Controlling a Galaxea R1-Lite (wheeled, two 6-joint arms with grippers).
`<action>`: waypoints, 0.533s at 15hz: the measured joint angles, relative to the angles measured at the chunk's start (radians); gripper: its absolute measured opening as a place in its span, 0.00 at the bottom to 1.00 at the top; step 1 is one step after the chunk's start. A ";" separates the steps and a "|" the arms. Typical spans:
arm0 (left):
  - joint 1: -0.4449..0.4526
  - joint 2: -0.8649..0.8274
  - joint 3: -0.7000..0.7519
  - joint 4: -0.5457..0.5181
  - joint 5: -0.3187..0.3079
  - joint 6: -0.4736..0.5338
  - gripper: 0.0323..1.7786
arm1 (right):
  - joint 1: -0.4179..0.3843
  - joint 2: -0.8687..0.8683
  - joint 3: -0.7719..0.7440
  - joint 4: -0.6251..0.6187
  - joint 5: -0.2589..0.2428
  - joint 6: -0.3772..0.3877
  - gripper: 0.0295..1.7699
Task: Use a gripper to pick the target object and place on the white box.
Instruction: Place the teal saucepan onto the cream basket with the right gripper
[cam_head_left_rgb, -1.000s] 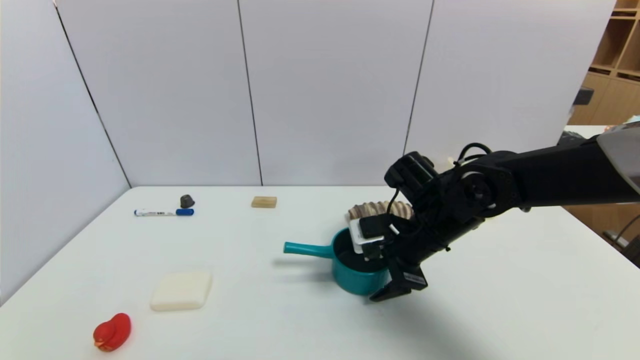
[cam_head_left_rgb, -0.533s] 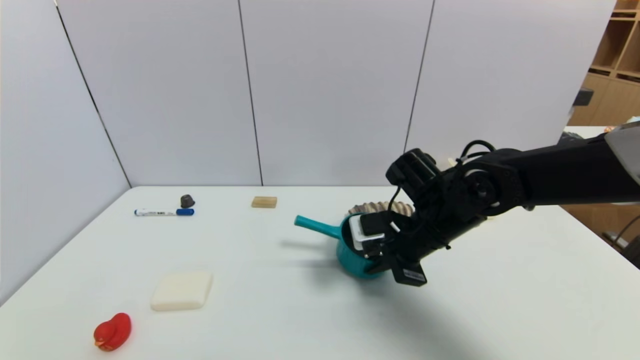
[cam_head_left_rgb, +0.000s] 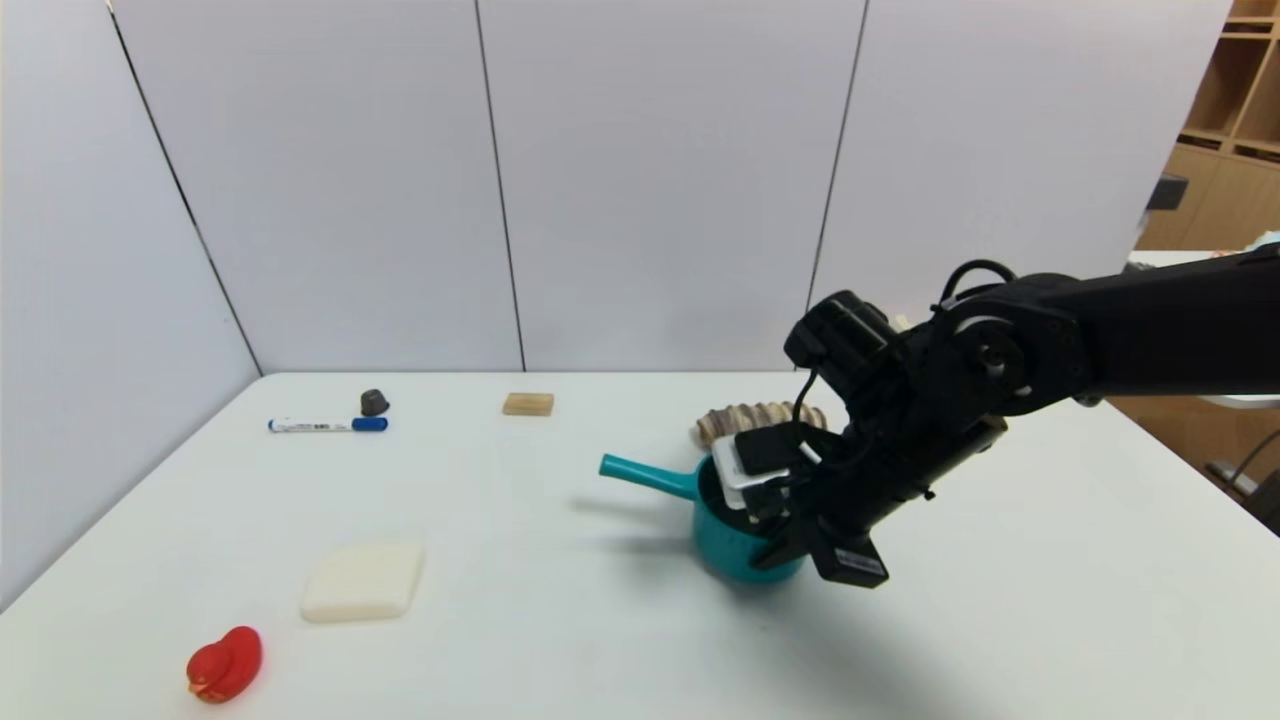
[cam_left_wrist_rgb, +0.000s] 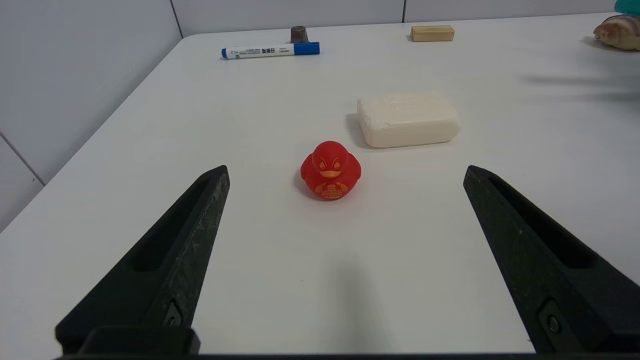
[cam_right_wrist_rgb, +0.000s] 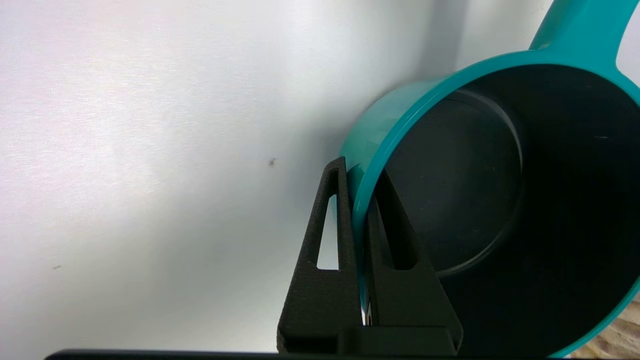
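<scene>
Saucepan (cam_head_left_rgb: 745, 545) — wall clamped by right gripper (cam_right_wrist_rgb: 362, 230) — beside the ridged shell (cam_head_left_rgb: 755, 420).

On the table: one saucepan (cam_head_left_rgb: 740, 555), one marker (cam_head_left_rgb: 328, 425), one rubber duck (cam_head_left_rgb: 226, 664), one bar of soap (cam_head_left_rgb: 364, 581), one wooden block (cam_head_left_rgb: 528, 404), one small dark cup-shaped piece (cam_head_left_rgb: 374, 403), and what looks like one shell (cam_head_left_rgb: 722, 424), partly hidden.

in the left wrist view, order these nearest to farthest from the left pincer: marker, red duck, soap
1. Red duck: ahead, between the open left pincer's fingertips
2. Soap: just beyond the duck
3. Marker: far back on the table, beside the dark lump
</scene>
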 joint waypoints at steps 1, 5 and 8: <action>0.000 0.000 0.000 0.000 0.000 0.000 0.95 | -0.003 -0.018 -0.017 0.023 0.001 0.007 0.04; 0.000 0.000 0.000 0.000 0.000 0.000 0.95 | -0.036 -0.076 -0.133 0.030 0.001 0.162 0.04; 0.000 0.000 0.000 0.000 0.000 0.000 0.95 | -0.104 -0.095 -0.262 0.024 0.001 0.353 0.04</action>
